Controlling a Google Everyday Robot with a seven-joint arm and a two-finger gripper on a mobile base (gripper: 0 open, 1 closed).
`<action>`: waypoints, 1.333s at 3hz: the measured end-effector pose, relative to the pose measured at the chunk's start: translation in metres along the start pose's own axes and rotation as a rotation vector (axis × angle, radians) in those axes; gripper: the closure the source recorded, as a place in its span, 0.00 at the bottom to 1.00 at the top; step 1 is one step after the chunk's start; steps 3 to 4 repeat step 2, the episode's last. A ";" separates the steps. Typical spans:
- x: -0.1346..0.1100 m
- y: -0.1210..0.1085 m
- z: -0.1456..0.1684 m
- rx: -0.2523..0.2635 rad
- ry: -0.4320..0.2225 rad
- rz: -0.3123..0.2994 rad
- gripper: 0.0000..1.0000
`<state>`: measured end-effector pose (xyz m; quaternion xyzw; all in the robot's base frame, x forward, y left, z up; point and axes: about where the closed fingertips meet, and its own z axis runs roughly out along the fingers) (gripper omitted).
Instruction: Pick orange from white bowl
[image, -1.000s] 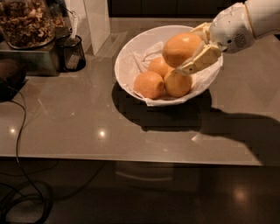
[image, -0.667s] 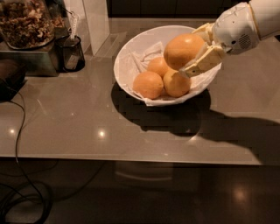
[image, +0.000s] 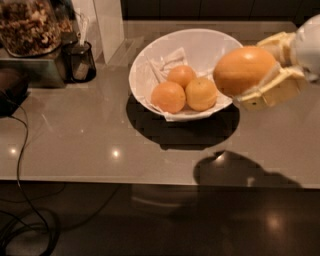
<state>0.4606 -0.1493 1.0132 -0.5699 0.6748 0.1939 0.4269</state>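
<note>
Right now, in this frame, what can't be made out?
Camera view:
- Arm behind the gripper, right of the bowl: cut off by the right edge.
- Right rim of the bowl: hidden behind the held orange and the gripper.
- Bowl floor: covered by paper and three oranges.
- Jar top: cut off by the upper edge.
- Mesh cup contents: too dark.

End effector (image: 256, 73), orange (image: 241, 70) — seemingly right of bowl (image: 200, 37)

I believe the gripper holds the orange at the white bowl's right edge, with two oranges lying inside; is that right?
Not quite: the camera view shows three oranges lying in the white bowl; the gripper holds the orange at its right edge.
</note>
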 end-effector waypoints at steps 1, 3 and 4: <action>0.011 0.007 -0.010 0.018 0.017 0.026 1.00; 0.011 0.007 -0.010 0.018 0.017 0.025 1.00; 0.011 0.007 -0.010 0.018 0.017 0.025 1.00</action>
